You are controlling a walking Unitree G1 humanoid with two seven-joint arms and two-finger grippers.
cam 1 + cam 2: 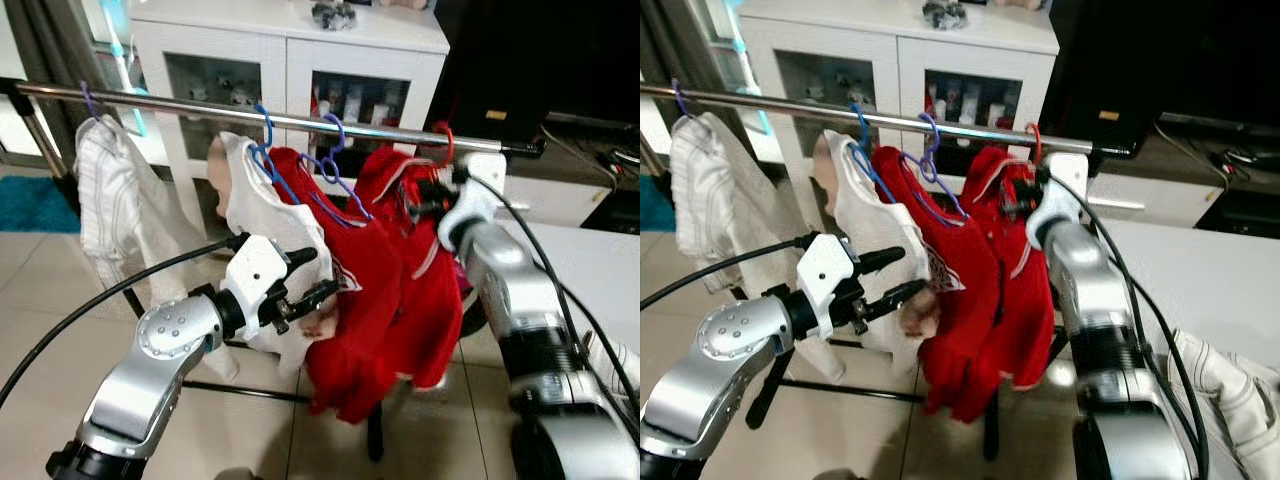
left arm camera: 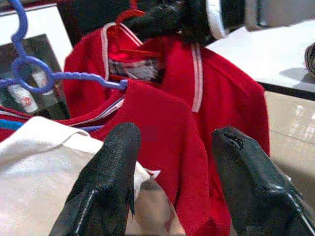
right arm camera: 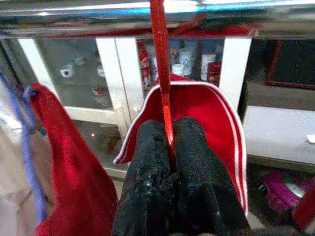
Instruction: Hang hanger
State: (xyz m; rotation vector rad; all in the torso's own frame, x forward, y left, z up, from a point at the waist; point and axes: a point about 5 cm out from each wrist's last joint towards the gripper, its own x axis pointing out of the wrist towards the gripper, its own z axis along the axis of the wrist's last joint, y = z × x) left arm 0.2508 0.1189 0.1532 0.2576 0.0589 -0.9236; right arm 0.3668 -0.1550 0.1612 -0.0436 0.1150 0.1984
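Your right gripper [image 3: 170, 147] pinches the red hanger [image 3: 161, 73] to keep its hook on the rail [image 1: 300, 120], while your left gripper [image 1: 315, 275] waits open beside the shirts [image 1: 370, 290].

We see a white cabinet [image 1: 290, 60] at twelve o'clock, teal rug [image 1: 35, 203] at nine, white garment [image 1: 1225, 385] at four.

No text, brand or number can be read for certain. In the right wrist view, a red bottle [image 3: 143, 64] in the white glass-door cabinet [image 3: 114, 83] bears white script too blurred to read. A small mark at the cream garment's [image 2: 34, 167] edge is also illegible.
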